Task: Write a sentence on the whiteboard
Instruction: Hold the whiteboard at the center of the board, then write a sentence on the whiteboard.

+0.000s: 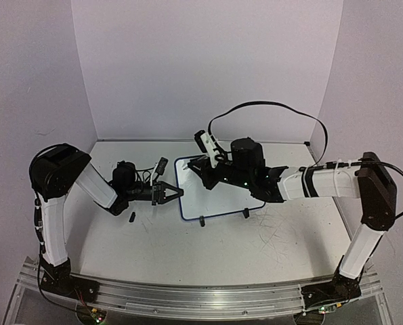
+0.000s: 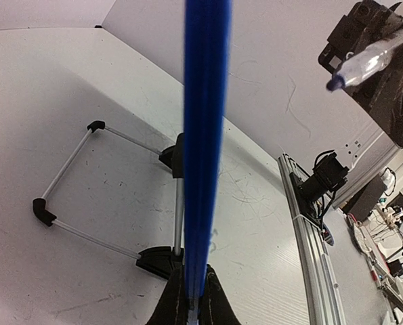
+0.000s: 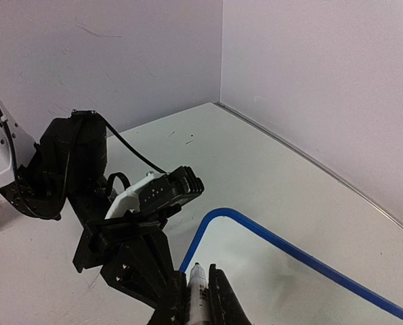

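The whiteboard [image 1: 218, 196], white with a thin blue frame and two black feet, stands tilted at the table's middle. Its surface shows no sentence in any view. My left gripper [image 1: 168, 193] is shut on the board's left edge. In the left wrist view the blue frame [image 2: 204, 135] runs up between its jaws [image 2: 196, 274]. My right gripper [image 1: 206, 168] is shut on a white marker [image 3: 198, 288]. It hovers over the board's far left corner [image 3: 211, 220], with the dark tip well above the surface. The marker also shows in the left wrist view [image 2: 364, 62].
A small black cap [image 1: 131, 217] lies on the table left of the board. The board's wire stand with black feet [image 2: 93, 126] rests on the scratched tabletop. A black cable [image 1: 269, 105] loops above my right arm.
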Robot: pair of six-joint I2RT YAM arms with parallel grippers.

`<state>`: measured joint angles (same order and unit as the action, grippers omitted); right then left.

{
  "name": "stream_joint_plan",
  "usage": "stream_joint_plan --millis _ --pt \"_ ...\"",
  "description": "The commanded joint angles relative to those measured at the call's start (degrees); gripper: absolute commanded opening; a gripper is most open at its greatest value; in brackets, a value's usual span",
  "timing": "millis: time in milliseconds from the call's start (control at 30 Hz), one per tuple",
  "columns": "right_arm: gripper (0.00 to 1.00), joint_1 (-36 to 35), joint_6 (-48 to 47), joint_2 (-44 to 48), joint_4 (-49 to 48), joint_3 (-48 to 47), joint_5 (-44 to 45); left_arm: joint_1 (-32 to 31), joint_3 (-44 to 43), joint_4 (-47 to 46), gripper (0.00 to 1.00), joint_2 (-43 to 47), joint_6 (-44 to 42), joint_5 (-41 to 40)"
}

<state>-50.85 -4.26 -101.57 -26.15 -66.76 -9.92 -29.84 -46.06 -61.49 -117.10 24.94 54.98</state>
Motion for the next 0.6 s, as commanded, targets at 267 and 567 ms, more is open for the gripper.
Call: stream_joint_plan --millis 267,567 --pt "0.0 -0.43 0.83 -1.14 -0.98 -1.68 -0.1 -1.93 -0.21 5.19 0.0 2.8 -6.57 -5.77" --pt "0.0 -0.47 0.75 -1.91 -0.06 -2.12 0.22 -2.24 -0.58 6.85 0.0 3.27 -7.73 -6.14"
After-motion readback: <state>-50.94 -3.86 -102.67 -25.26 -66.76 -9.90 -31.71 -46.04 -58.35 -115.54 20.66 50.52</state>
